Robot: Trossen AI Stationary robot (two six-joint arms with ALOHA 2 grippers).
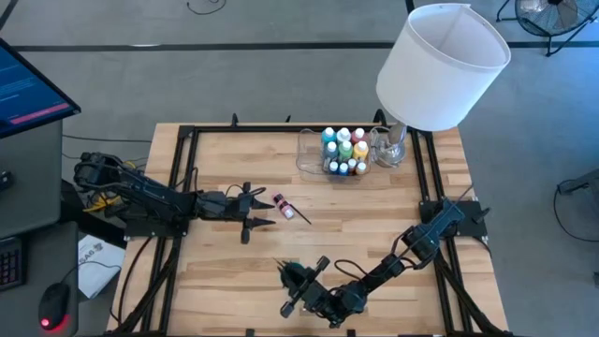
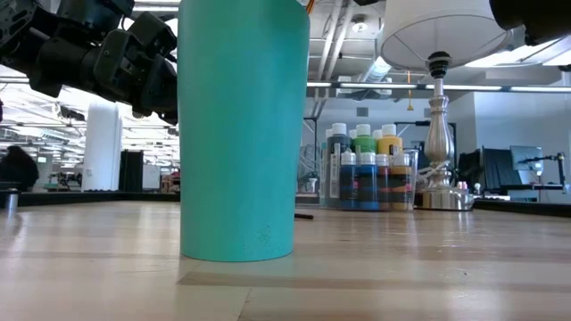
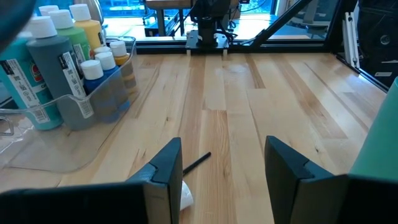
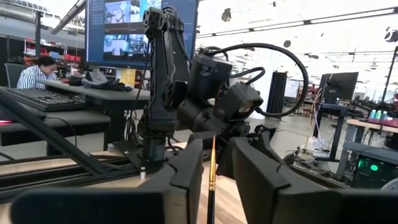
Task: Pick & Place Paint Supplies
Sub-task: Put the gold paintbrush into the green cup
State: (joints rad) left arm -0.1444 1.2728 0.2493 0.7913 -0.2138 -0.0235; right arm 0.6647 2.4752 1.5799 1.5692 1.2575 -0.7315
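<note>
A thin brush (image 4: pixel 212 177) stands upright between the fingers of my right gripper (image 4: pixel 217 180), which is open near the table's front edge, at a teal cup (image 2: pixel 236 134) (image 1: pixel 298 274). The brush's lower end is out of view. A pink white-capped bottle (image 1: pixel 283 204) lies on its side at mid-table with another thin dark brush (image 1: pixel 300 215) (image 3: pixel 196 163) beside it. My left gripper (image 1: pixel 265 208) (image 3: pixel 224 180) is open, just left of that bottle. Several more white-capped paint bottles (image 1: pixel 344 150) stand in the clear tray (image 1: pixel 311 157) at the back. My right gripper has the brush's shaft (image 4: pixel 212 163) upright between its two fingers, which come at it about level and lie across it. The brush stands close to one finger (image 4: pixel 189 174), and a gap shows on the other side. Whether that finger touches it, I cannot tell.
A lamp with a big white shade (image 1: pixel 442 64) and a metal base (image 1: pixel 395 145) stands at the back right, beside the tray. Black frame rails (image 1: pixel 178 178) run along the table's left and right sides. Bare wood (image 1: pixel 393 215) lies between the tray and my right arm.
</note>
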